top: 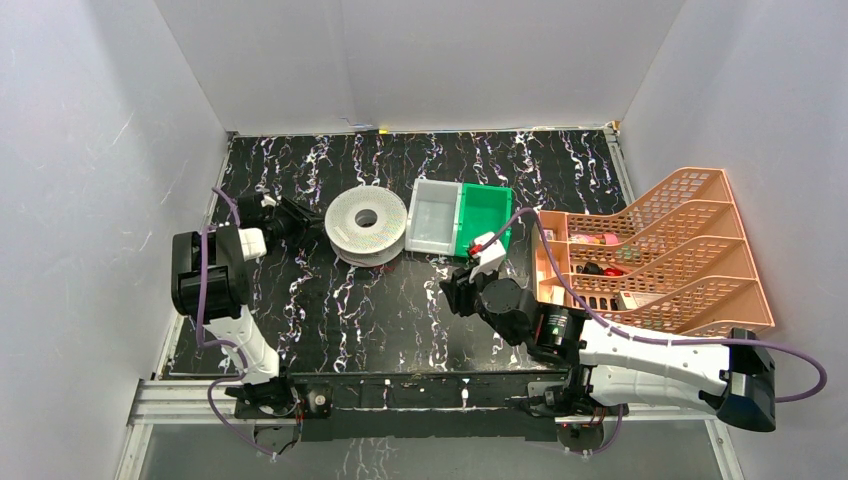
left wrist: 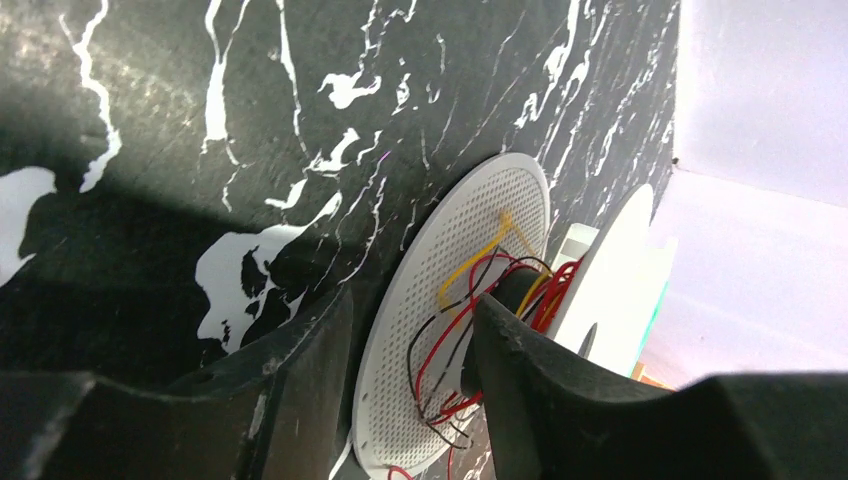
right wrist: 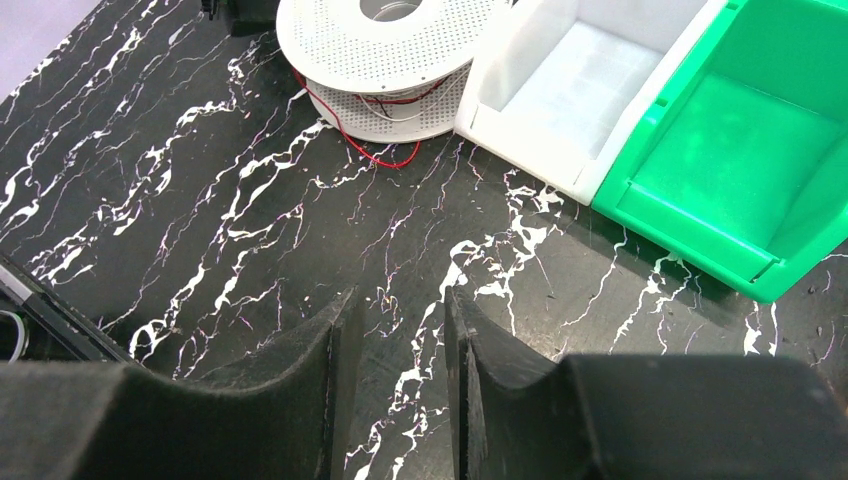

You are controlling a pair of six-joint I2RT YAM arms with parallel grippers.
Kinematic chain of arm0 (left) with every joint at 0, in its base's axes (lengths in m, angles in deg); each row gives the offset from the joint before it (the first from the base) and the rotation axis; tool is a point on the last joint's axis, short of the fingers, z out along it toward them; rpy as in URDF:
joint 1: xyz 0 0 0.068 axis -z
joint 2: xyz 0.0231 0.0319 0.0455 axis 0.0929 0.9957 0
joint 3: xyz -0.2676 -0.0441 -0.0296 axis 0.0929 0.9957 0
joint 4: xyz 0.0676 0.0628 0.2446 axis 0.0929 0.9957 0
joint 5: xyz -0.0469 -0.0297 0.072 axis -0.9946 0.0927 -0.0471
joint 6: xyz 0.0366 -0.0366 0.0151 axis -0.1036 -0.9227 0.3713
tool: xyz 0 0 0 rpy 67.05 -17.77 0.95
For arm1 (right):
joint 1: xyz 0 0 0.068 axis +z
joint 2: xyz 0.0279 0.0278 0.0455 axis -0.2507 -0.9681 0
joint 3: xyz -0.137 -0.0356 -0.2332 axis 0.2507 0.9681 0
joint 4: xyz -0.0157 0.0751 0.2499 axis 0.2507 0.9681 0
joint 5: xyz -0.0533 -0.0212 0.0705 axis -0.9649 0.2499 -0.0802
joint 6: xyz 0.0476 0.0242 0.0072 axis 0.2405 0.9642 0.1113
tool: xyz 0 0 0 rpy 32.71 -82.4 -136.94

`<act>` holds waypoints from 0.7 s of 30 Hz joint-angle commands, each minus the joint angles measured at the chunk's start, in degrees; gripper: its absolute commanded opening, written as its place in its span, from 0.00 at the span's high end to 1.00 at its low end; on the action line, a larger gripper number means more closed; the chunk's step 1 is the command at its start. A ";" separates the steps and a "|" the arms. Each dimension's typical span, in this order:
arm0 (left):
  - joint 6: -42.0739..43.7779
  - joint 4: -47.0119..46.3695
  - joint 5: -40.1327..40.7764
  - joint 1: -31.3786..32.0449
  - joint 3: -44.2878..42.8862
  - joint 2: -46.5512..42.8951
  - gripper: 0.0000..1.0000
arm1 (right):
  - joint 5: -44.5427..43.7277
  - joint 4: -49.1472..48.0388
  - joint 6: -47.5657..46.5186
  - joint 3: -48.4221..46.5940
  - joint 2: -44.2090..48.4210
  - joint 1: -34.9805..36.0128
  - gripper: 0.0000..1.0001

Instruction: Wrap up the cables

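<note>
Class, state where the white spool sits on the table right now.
In the top view the white spool lies flat left of centre, between the left tool on its left and the white bin close on its right.

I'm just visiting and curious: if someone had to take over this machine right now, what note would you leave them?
Left gripper: open, straddling one disc of the white spool, one finger in among the wires.
Right gripper: open, empty, over the table, short of the spool.
Wires: red, yellow and black, loosely tangled between the spool's discs; a red loop lies out on the table.
Done: some wire is on the spool.
Left: draw in the loop and wind everything snug.
</note>
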 commanded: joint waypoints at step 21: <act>12.08 23.73 18.34 -0.06 -6.54 -11.89 0.28 | 6.43 4.55 0.42 -4.68 -4.37 -6.23 0.41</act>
